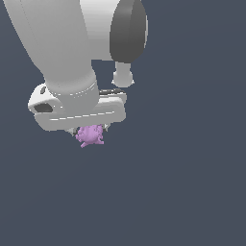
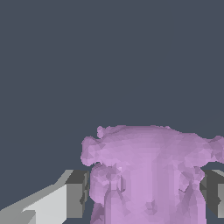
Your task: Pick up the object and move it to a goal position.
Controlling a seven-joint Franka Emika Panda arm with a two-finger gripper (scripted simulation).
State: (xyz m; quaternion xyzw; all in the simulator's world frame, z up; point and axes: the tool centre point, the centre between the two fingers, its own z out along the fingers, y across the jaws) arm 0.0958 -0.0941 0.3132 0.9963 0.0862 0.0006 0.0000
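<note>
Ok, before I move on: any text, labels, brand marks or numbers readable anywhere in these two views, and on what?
None: no words, labels, brands, numbers or signs show in either view.
The white claw and arm casing are blank in the exterior view.
The pink-purple blob between the grey fingers carries no marking.
The dark blue-grey background is plain.

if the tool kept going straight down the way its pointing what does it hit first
Probably only the plain dark surface. The tool points downward with the pink-purple blob already between its fingers, and nothing else shows ahead of it in either view. How far off that surface lies cannot be judged.
</note>
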